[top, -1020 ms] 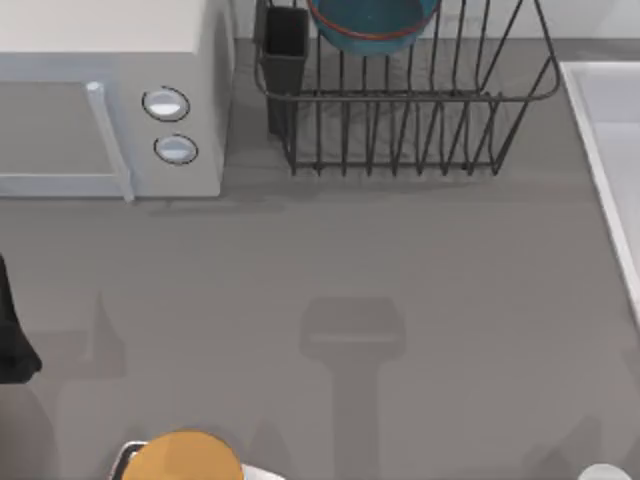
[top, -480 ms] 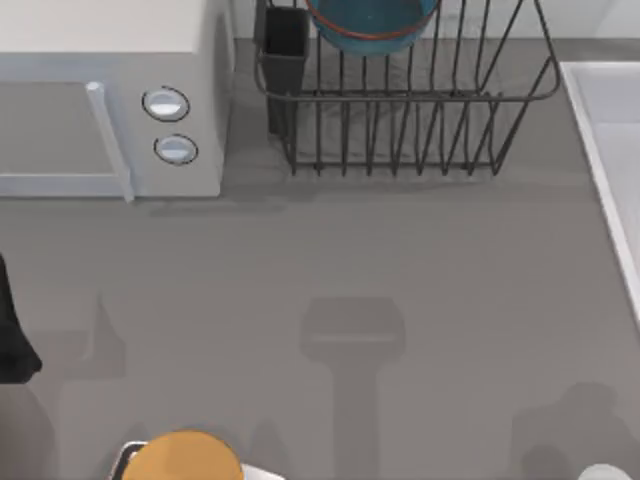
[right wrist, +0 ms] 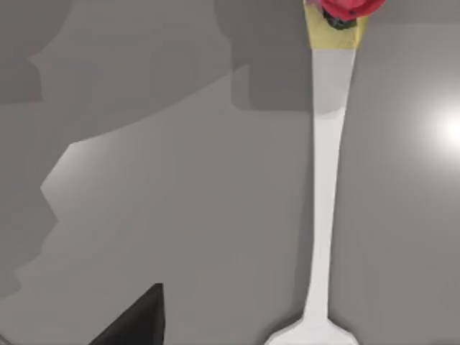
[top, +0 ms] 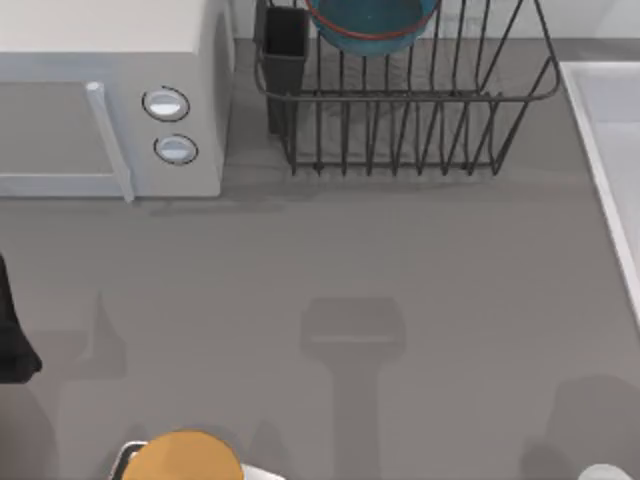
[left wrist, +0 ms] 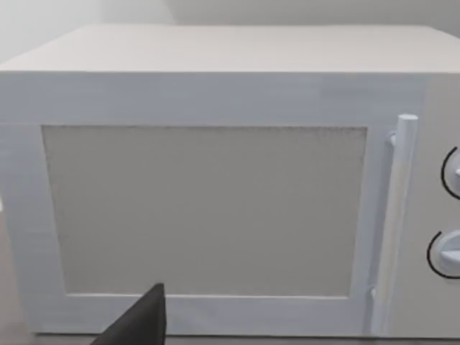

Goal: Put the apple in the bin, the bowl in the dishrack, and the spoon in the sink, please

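Grey table (top: 420, 260) — bowl (top: 372, 22) in dishrack (top: 400, 110)

A matte black, unmarked piece of my left arm (top: 14, 335) shows as a blocky dark shape at the top view's left edge, and each wrist view catches a black, pointed wedge of finger (left wrist: 141, 321)

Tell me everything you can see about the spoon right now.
The spoon is mostly white and looks like smooth plastic or ceramic. In the right wrist view it lies flat on the grey table, its long slim handle running straight and widening toward each end. One end flares into a broader part cut off by the picture's edge. The other end is yellow with a red and dark green ornament. In the top view a white tip shows at the table's lower right.
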